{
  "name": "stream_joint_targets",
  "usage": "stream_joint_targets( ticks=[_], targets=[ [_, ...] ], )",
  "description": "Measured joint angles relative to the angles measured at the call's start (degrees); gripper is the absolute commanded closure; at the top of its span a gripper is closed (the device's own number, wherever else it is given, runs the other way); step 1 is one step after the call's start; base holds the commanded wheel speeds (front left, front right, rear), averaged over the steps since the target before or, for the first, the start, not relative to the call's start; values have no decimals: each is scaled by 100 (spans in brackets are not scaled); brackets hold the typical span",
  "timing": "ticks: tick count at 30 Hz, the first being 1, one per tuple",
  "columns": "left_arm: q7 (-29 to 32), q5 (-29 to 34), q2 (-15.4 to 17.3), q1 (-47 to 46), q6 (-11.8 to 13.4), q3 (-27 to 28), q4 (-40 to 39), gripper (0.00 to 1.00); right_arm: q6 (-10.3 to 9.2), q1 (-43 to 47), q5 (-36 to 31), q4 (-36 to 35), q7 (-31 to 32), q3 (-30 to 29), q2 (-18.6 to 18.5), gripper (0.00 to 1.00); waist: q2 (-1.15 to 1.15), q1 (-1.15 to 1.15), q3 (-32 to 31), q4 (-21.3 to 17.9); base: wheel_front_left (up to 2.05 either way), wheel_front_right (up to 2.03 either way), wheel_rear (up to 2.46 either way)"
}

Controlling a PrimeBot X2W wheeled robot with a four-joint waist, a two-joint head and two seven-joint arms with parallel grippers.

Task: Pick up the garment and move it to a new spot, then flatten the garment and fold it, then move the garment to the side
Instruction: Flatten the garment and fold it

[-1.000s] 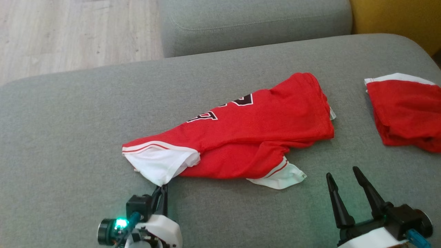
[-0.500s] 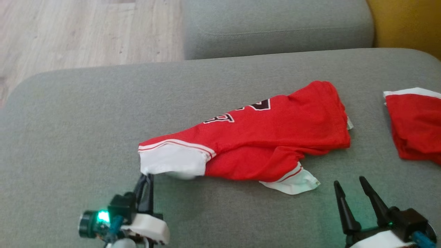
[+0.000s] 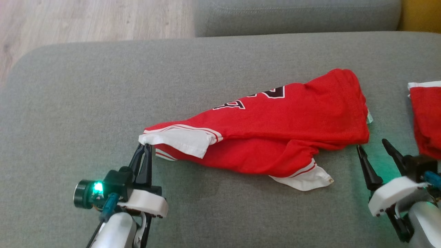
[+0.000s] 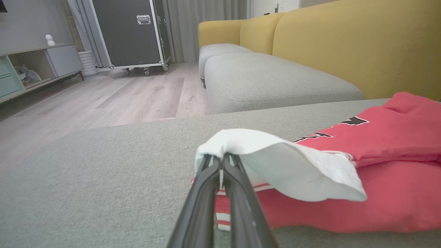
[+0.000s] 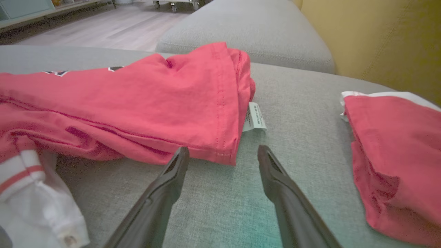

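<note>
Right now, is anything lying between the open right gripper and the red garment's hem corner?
Nothing visible. Only bare grey cushion lies between the right gripper and the near hem corner of the red garment. The other red garment lies off to the right, clear of that path.

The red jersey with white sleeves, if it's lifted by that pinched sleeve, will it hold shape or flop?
Probably floppy: the red jersey lies creased and folded over itself, and its white sleeve drapes limply from the shut fingers of the left gripper. Likely light, as a thin pinch holds it up. It may drag on the textured grey cushion.
</note>
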Motion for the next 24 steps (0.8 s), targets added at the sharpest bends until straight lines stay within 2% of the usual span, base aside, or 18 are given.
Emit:
stream_joint_targets(
  ticks=[5,10,11,13,14,15,18,19,20,24],
  targets=[
    [0,58,-5,-38,-22,7,-25,100,0,-506,192,670,-1,409,-71,0,0,0,159,54,0,0,0],
    [0,101,-9,-144,-40,25,-36,100,0,-784,290,942,-10,593,-73,0,0,0,241,75,0,0,0],
    [0,115,-9,-162,-69,35,-41,100,0,-834,313,991,-11,631,-73,3,0,0,258,79,0,0,0],
    [0,115,-11,-180,-69,56,-42,100,0,-906,342,1070,-38,701,-73,24,0,0,284,84,0,0,0],
    [0,116,-11,-182,-69,68,-41,100,0,-923,344,1096,-55,738,-73,31,0,0,294,85,0,0,0],
    [0,116,-11,-186,-69,81,-41,100,0,-935,372,1123,-55,766,-71,44,0,0,300,85,0,0,0],
    [0,120,-11,-192,-70,113,-41,100,0,-953,389,1162,-59,789,-74,73,0,0,296,76,0,0,0],
    [0,142,-11,-192,-70,118,-38,100,0,-953,389,1144,-59,784,-76,90,0,0,287,71,0,0,0],
    [0,155,-12,-192,-71,118,-38,100,0,-953,389,1103,-59,755,-78,100,0,0,273,67,0,0,0],
    [0,157,-15,-191,-74,157,-54,100,0,-920,381,775,-60,564,-109,100,0,0,157,43,0,0,0]
  ],
)
